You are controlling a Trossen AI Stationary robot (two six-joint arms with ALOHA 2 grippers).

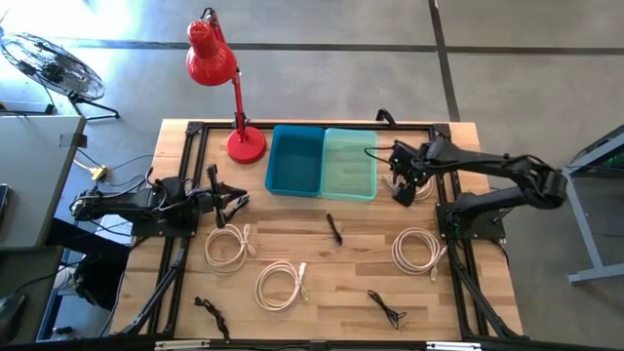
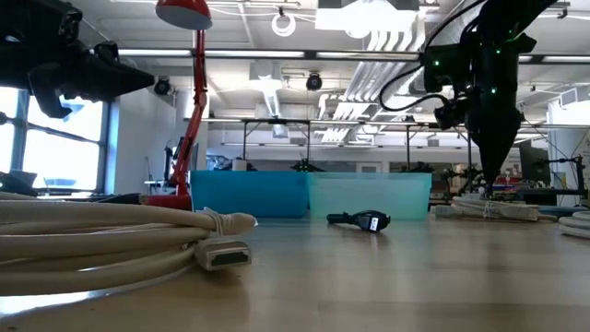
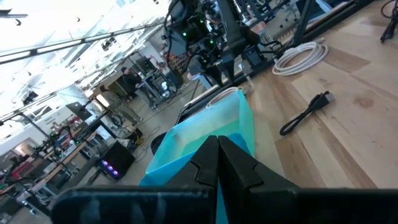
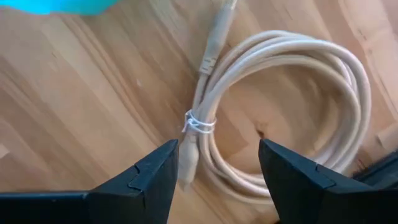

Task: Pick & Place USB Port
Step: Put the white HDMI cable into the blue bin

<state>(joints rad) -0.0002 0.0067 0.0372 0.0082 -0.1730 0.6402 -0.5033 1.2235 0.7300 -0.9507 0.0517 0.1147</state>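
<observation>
Hovering right pincer [image 4: 214,165], fingers spread, above coiled cable [image 4: 280,118] beside teal bin [image 1: 349,163]; left pincer [image 1: 234,202] pressed together.

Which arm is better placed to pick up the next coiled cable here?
Right. Its open end effector hovers directly over a coiled white cable beside the teal bin. The left end effector is shut, raised away from any cable.
</observation>
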